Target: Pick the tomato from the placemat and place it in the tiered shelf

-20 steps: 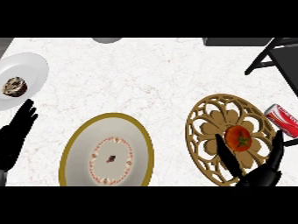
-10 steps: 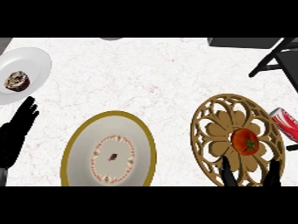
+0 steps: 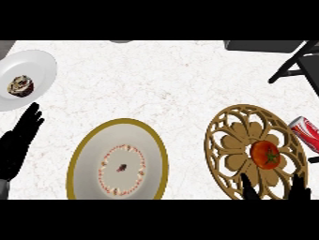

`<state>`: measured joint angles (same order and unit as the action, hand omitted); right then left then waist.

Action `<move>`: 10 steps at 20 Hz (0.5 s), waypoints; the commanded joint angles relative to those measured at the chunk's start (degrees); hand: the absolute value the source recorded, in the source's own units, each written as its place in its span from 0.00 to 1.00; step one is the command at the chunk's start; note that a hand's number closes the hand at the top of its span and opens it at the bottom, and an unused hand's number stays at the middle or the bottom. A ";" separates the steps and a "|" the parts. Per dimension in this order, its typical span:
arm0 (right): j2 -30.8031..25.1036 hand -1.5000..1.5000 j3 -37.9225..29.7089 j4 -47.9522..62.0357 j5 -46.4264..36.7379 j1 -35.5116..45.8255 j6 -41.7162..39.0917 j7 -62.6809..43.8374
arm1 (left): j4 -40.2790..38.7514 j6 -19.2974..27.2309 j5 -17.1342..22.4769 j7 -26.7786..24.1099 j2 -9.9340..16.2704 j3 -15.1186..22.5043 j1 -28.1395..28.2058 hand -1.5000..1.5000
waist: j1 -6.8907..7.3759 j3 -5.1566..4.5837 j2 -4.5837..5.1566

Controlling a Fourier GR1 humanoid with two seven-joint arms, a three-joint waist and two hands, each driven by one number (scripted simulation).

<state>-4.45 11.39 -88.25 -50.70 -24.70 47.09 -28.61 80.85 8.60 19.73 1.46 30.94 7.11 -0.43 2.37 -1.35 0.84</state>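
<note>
Tomato [image 3: 265, 154] on gold placemat [image 3: 229, 140]; red can [image 3: 311, 135] beside, label unreadable.

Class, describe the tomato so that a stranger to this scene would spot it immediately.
Find the gold openwork placemat at the counter's right. The tomato sits on its right half. It is round with a green stem, unlike the red can lying beside the mat.

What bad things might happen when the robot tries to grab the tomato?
The tomato is round, so it might roll off the placemat if the right robot hand nudges it. The soda can lies close beside the placemat and may get bumped. The tiered shelf is close, a short carry.
</note>
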 commanded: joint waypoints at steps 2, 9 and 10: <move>0.87 0.00 -1.41 -6.27 -11.61 3.33 -14.47 -16.85 | 0.40 -0.96 0.75 -0.18 0.25 -0.66 1.09 0.50 | 0.16 0.71 -0.17; 2.65 0.00 -0.23 -17.06 -22.51 16.54 -40.85 -36.91 | 0.36 -0.71 0.15 0.62 -0.69 -0.95 2.17 0.50 | -1.16 1.20 -0.77; 4.08 0.00 0.83 -16.46 -23.83 16.83 -40.29 -37.37 | -4.44 -0.82 0.34 1.69 -0.91 -2.97 -3.44 0.50 | -2.29 1.25 -0.71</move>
<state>-2.49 11.25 -102.30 -69.54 -13.80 16.57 -56.78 79.55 8.15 19.84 2.25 30.30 6.02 -0.70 1.00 -0.41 0.20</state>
